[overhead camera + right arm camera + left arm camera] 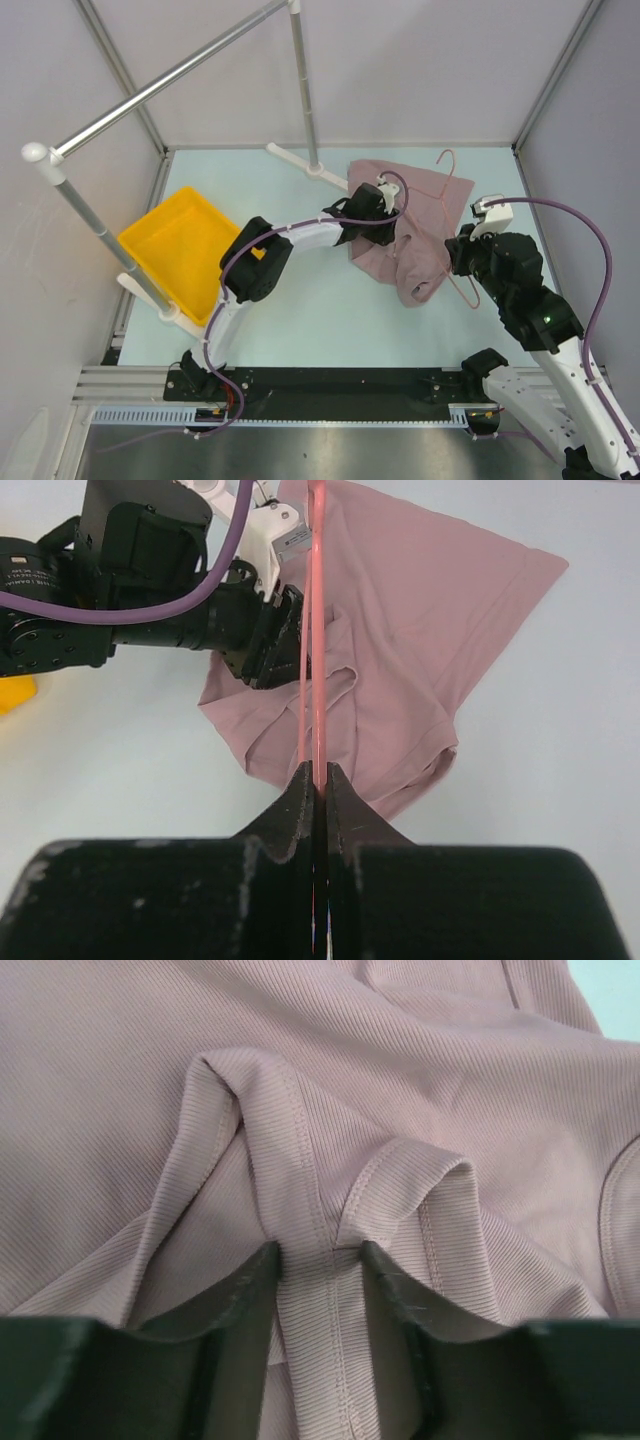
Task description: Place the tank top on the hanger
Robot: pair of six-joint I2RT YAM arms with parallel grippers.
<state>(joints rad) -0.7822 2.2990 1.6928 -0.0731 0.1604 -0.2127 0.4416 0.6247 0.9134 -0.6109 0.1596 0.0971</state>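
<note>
The mauve-pink tank top (415,215) lies crumpled on the table at the back right, spread wide in the right wrist view (420,630). The thin pink hanger (449,160) is held in the air above it, hook toward the back. My right gripper (317,770) is shut on the hanger's wire (316,630). My left gripper (318,1250) is pressed down on the top's left side (385,205). Its jaws stand partly open on either side of a flat seamed strap (320,1340), and fabric is puckered just beyond the fingertips.
A yellow bin (175,250) sits at the left. A thick grey rail (170,75) runs overhead on two posts; one post (305,90) stands just behind and left of the tank top, its white foot (300,162) on the table.
</note>
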